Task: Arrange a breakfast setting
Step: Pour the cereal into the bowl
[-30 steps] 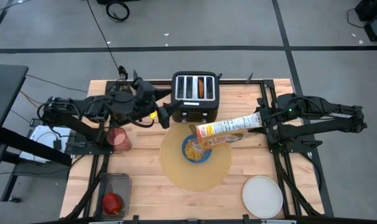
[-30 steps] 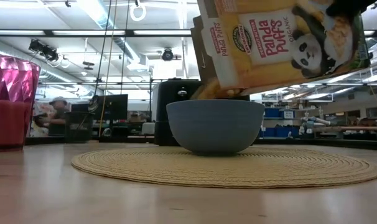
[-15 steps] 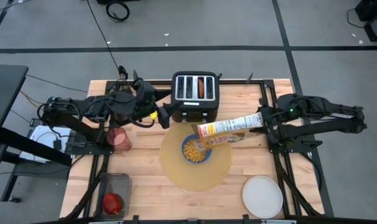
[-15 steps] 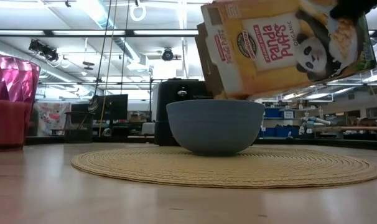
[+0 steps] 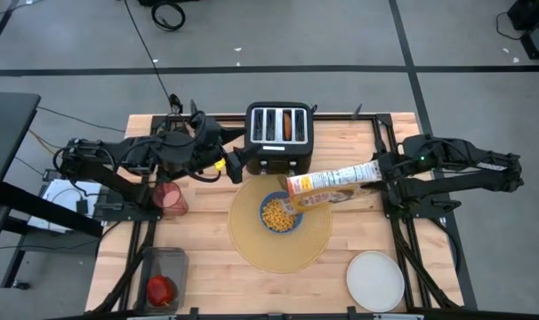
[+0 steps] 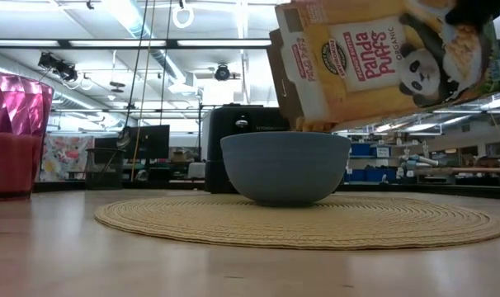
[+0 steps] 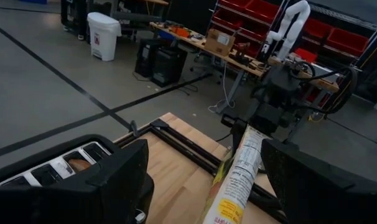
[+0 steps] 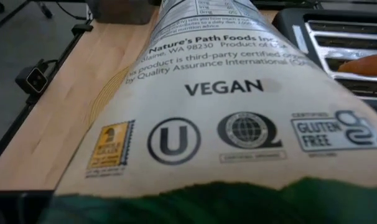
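Observation:
A yellow Panda Puffs cereal box [image 5: 327, 184] [image 6: 382, 62] hangs tilted above the small blue bowl [image 5: 280, 215] [image 6: 285, 167]. The bowl holds cereal and stands in the middle of the round tan placemat [image 5: 252, 242]. My right gripper [image 5: 374, 171] is shut on the box's right end. My left gripper [image 5: 237, 166] stands open in the air beside the black toaster [image 5: 278, 133], with nothing between its fingers. A bagel [image 5: 289, 125] sticks in one toaster slot. The pink cup [image 5: 170, 197] stands at the left, and the white plate [image 5: 375, 281] lies near the front right corner. My right gripper holds the cereal box by its closed end [image 5: 366, 172], the end toward the table's right. The fingers come from the right, slanting a little down, along the box. The box is lifted clear, its open end [image 6: 285, 74] lower and just above the bowl's rim.
A red apple [image 5: 160, 289] sits in a dark bin at the front left corner. The toaster stands at the table's far edge, behind the placemat. Bare wood lies in front of the placemat and between it and the plate.
My right gripper has drawn the cereal box slightly toward the table's right. The box's open end is still just above the bowl, and the stream of cereal seen a second ago has stopped.

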Motion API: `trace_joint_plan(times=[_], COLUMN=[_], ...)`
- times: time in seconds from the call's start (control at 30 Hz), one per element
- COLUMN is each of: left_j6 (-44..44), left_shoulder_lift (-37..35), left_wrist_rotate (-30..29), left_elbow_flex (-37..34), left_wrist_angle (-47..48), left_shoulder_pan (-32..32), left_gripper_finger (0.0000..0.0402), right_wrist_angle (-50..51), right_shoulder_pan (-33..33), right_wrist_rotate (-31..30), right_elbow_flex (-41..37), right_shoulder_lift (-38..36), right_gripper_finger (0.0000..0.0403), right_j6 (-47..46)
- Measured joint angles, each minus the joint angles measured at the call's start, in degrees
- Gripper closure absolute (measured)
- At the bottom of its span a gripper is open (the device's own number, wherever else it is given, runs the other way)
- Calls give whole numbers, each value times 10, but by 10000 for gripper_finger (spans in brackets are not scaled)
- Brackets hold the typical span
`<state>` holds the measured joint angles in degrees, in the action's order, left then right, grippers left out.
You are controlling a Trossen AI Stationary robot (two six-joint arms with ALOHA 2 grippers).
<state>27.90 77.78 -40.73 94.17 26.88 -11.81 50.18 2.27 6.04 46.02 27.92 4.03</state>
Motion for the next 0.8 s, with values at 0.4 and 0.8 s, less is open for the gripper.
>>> trace_joint_plan(times=[0.4,0.8], left_j6=[0,1], left_shoulder_lift=[0,0], left_wrist_rotate=[0,0], left_elbow_flex=[0,0], left_wrist_angle=[-5,-8], left_shoulder_pan=[0,0], left_gripper_finger=[84,84], right_wrist_angle=[9,-13], right_shoulder_pan=[0,0], right_wrist_rotate=[0,22], right_elbow_flex=[0,-29], right_shoulder_lift=[0,1], right_gripper_finger=[175,175], right_j6=[17,17])
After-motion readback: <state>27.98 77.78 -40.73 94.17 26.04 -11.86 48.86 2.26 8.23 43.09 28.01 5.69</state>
